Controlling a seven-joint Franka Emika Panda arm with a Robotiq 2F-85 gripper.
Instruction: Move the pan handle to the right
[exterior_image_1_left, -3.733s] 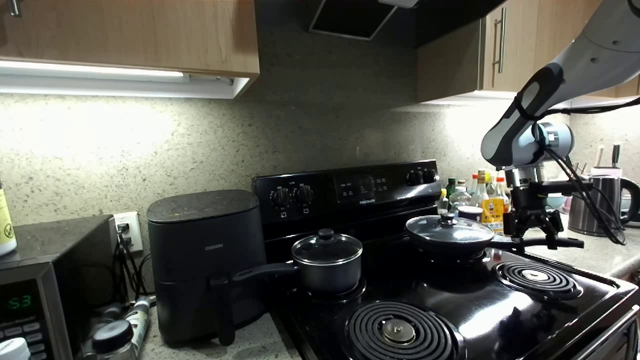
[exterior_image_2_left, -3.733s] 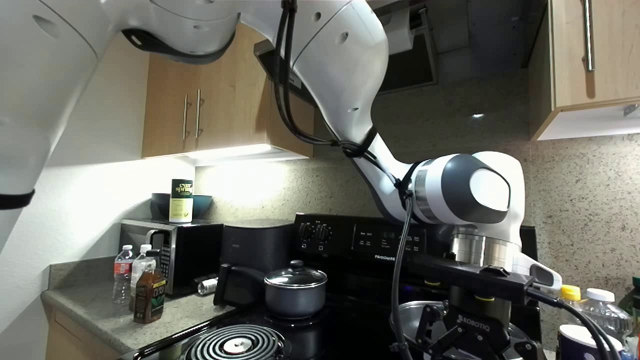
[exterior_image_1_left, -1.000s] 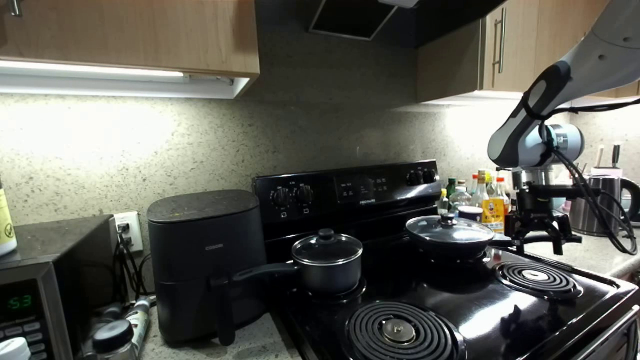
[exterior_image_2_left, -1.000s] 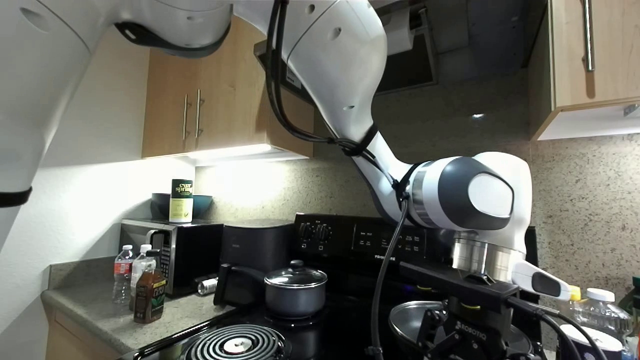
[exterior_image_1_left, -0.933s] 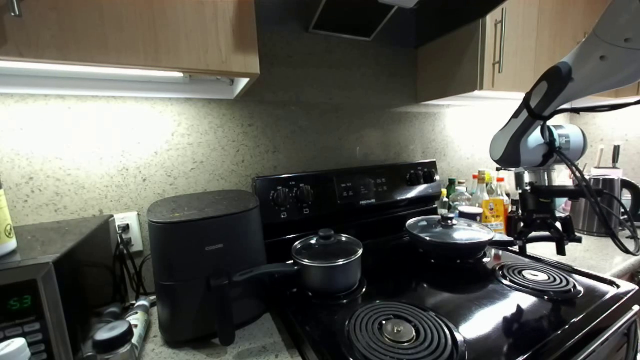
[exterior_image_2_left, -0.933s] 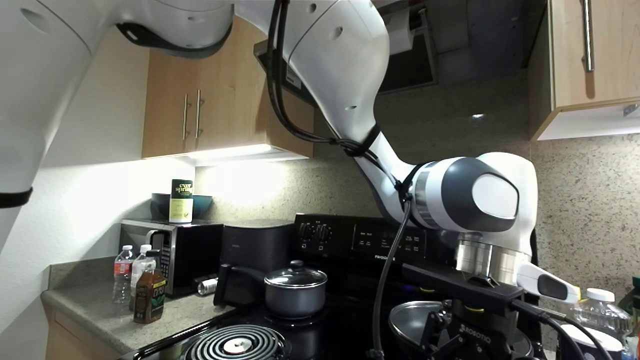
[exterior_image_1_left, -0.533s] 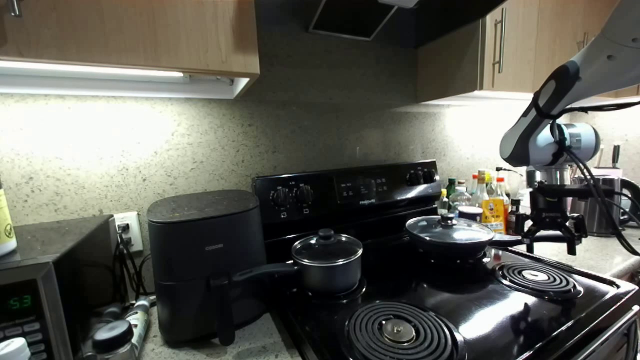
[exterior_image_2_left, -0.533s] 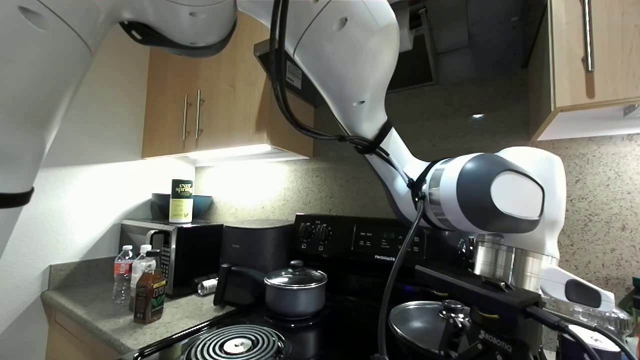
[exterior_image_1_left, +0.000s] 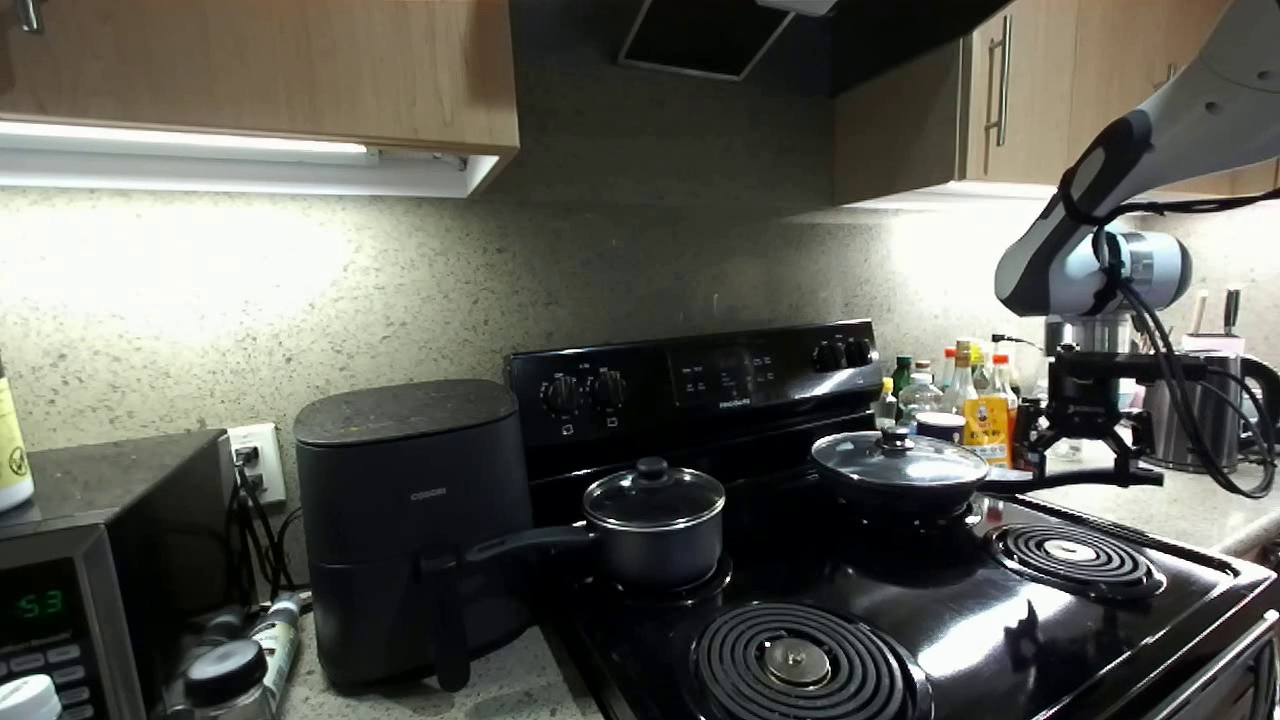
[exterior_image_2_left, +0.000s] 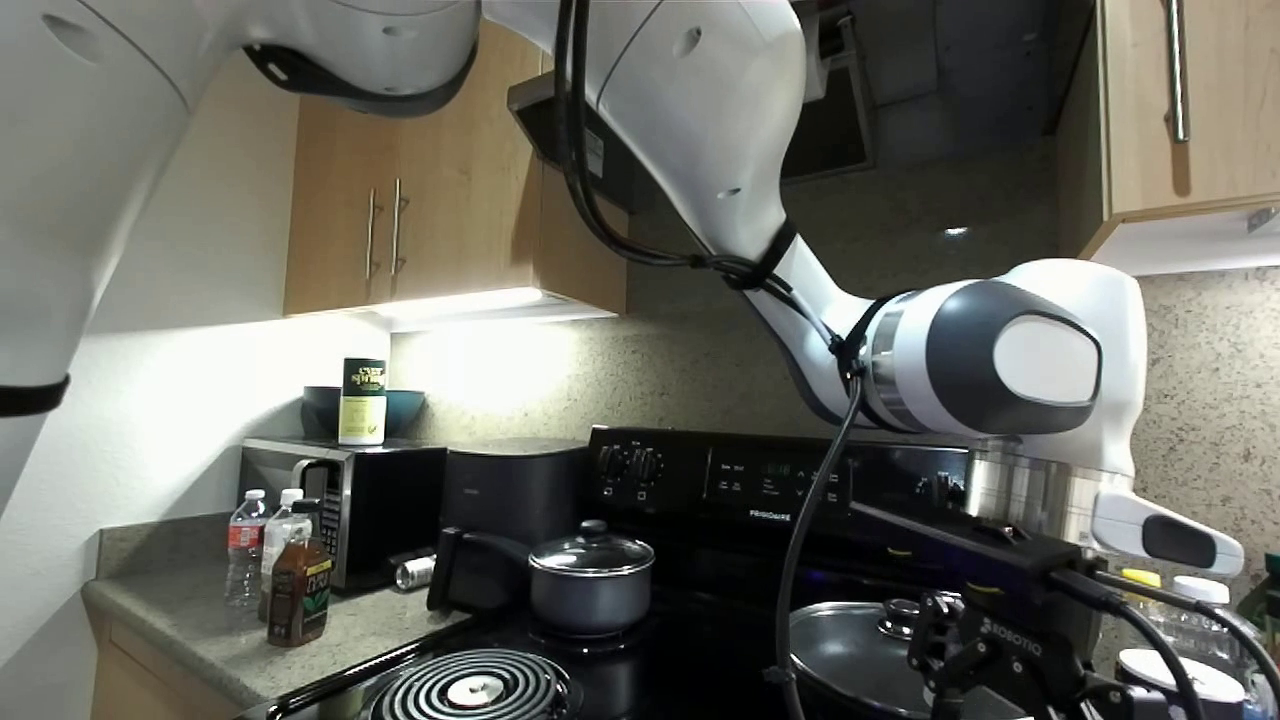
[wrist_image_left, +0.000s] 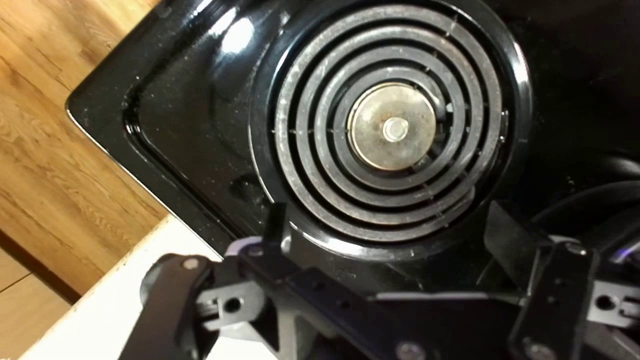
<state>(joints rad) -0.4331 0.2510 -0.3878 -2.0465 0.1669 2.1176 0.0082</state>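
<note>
The wide shallow pan (exterior_image_1_left: 890, 492) with a domed glass lid sits on the back right burner. It also shows in an exterior view (exterior_image_2_left: 850, 665). Its slim dark pan handle (exterior_image_1_left: 1085, 477) sticks out to the right over the stove edge. My gripper (exterior_image_1_left: 1082, 468) is at the handle, its fingertips overlapping it in that view; I cannot tell the exact height. In the wrist view the gripper (wrist_image_left: 387, 222) has its fingers wide apart with nothing held between them. The handle cannot be made out there. In an exterior view the gripper (exterior_image_2_left: 1010, 670) hides the handle, and its fingertips are cut off.
A lidded pot (exterior_image_1_left: 655, 540) stands on the back left burner, its handle toward the air fryer (exterior_image_1_left: 415, 530). Bottles (exterior_image_1_left: 965, 400) and a kettle (exterior_image_1_left: 1195, 420) stand on the counter behind the gripper. The front right coil (wrist_image_left: 390, 130) lies under the wrist.
My gripper moved right from 3.7 to 0.5 s ago, and since then up and slightly left. The handle's tip sits slightly higher in the view than 3.7 s ago.
</note>
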